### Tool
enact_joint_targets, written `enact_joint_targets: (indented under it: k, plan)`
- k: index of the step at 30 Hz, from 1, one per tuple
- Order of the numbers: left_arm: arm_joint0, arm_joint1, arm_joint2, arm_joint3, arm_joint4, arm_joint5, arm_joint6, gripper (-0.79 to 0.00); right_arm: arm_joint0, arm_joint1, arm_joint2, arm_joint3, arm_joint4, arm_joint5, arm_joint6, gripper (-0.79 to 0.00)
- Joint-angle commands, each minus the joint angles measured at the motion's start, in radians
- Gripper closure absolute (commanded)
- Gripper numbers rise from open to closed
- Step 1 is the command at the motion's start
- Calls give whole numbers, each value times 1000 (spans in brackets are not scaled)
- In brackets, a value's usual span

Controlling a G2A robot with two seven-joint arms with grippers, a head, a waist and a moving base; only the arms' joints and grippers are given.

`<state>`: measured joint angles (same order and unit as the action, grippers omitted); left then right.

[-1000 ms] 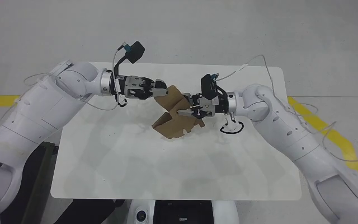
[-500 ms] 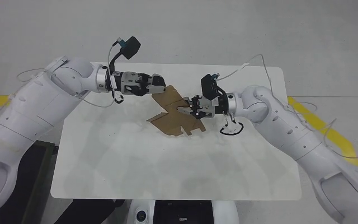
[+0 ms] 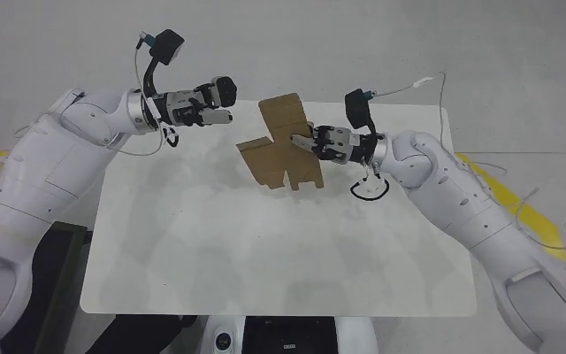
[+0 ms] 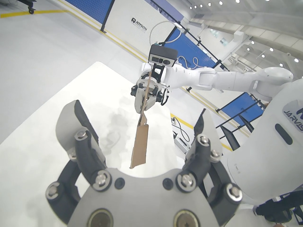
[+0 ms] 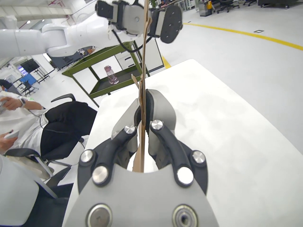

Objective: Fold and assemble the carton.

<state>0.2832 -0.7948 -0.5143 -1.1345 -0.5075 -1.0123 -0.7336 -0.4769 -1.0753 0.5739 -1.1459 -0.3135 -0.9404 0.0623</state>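
The carton [image 3: 281, 149] is a flat brown cardboard blank, unfolded and held up on edge above the far middle of the table. My right gripper [image 3: 307, 142] is shut on its right-hand side. In the right wrist view the carton [image 5: 144, 55] runs edge-on through my right gripper [image 5: 142, 100]. My left gripper [image 3: 220, 100] hangs open to the left of the carton, well apart from it, with nothing between its fingers. The left wrist view looks through the open left gripper [image 4: 139, 111] at the carton [image 4: 140, 147] edge-on, with the right gripper [image 4: 144, 100] clamped on it farther off.
The white table [image 3: 221, 265] is bare in front. A black cable loop [image 3: 366, 195] hangs above it from the right wrist. Off the table, a green cart [image 5: 104, 60] with a pink bottle [image 5: 111, 74] stands beyond the left edge.
The left gripper has let go of the carton and drawn back to the far left, open. The right gripper has raised the carton, which has flattened out and now stands on edge.
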Motion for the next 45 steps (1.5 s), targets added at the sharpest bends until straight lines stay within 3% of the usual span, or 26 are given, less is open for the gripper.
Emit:
enact_joint_targets:
  k: [1,12,23,33,36,40,45]
  plan:
    - [24,-1,-25,7,12,0,9,-785,-10,-3,18,-11,30,49,-11,0]
    - [145,-24,-123,-17,114,0,43,-785,-82,-14,114,-114,96,241,-83,0]
    - [215,-65,-171,-22,127,0,27,-785,-139,-38,164,-154,105,270,-129,0]
    - [239,-107,-194,33,42,0,-54,-785,-167,-63,196,-166,111,267,-138,0]
    - [239,-118,-202,51,10,0,-74,-542,-171,-70,203,-165,112,264,-132,0]
    - [239,-131,-202,67,-7,0,-74,-339,-175,-81,210,-162,112,262,-129,0]
    - [237,-140,-198,79,-21,0,-74,-286,-182,-94,221,-154,105,263,-127,0]
